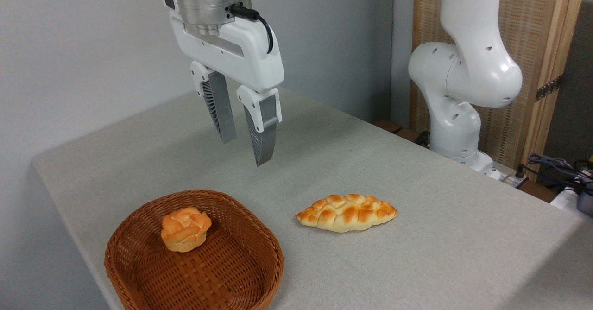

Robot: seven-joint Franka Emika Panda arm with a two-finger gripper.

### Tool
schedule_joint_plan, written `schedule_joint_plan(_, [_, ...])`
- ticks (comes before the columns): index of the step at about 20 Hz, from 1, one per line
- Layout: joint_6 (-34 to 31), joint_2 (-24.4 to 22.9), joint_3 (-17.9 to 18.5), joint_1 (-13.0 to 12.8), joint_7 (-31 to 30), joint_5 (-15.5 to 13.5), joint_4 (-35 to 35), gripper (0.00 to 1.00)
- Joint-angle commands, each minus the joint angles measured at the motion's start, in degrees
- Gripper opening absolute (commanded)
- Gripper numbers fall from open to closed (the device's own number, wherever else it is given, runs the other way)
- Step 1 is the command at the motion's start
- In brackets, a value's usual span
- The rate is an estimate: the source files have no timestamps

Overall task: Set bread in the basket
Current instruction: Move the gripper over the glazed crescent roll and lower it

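Grey table (417,254): I see the bread (347,212) lying just right of the basket (259,236), which holds only a small bun (185,229); gripper (245,150) overhead, spread and empty, so pickup remains.

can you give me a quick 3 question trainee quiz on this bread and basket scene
1. True or false: the braided loaf lies inside the wicker basket.
2. What sits in the basket? A) round bun B) nothing C) braided loaf
3. Fill in: the hand hangs above the table, fingers apart and holding ____.

Key: 1 false, the loaf lies on the table right of the basket. 2 A, the round bun. 3 nothing.
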Motion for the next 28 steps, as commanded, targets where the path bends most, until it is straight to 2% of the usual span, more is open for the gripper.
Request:
schedule_joint_plan(1, [-0.44, -0.34, 0.81, -0.17, 0.45, -0.09, -0.14, 1.0])
schedule_joint_plan(11, [-0.44, -0.96, 0.72, -0.16, 0.88, 0.09, -0.93, 1.0])
schedule_joint_plan(14, [-0.35, -2.18, 0.63, -0.16, 2.9, 0.09, -3.04, 1.0])
schedule_joint_plan(17, [-0.26, -4.73, 0.63, -0.16, 9.73, 0.09, -6.72, 1.0])
schedule_joint_plan(22, [2.37, -11.41, 0.81, -0.25, 22.66, 0.26, -17.61, 1.0])
schedule_joint_plan(25, [2.9, -12.91, 0.81, -0.25, 28.37, 0.26, -21.93, 1.0])
schedule_joint_plan(28, [7.98, -15.01, 0.81, -0.34, 36.36, 0.44, -28.59, 1.0])
